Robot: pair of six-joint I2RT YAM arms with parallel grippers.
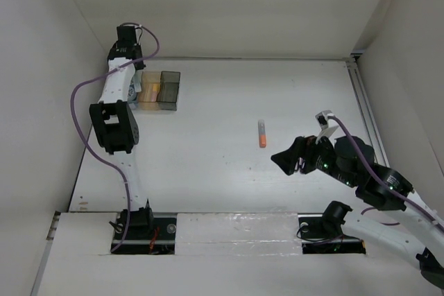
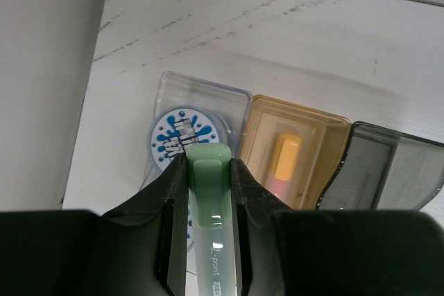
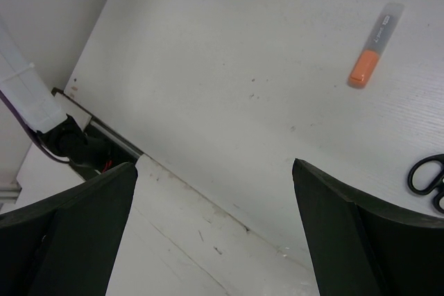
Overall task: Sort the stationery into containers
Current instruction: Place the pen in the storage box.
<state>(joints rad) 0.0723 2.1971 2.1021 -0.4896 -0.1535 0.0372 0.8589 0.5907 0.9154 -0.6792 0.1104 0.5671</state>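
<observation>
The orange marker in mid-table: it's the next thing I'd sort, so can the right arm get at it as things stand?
Probably yes. The right gripper stands open, the orange marker lies alone ahead of it, and nothing sits between them; the scissors lie off to one side.

bins (image 2: 201,93) (image 2: 305,110) (image 2: 399,145): 3 | green marker (image 2: 210,171): 1 | other markers (image 2: 287,159) (image 1: 262,133): 2 | blue-and-white roll (image 2: 177,136): 1 | scissors (image 3: 429,175): 1

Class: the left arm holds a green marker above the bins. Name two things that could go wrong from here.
1. The green marker in the left gripper hangs over the clear bin, which holds a roll; released here, it may miss the amber bin, where a yellow marker lies.
2. It could catch a narrow rim and tumble out.
</observation>
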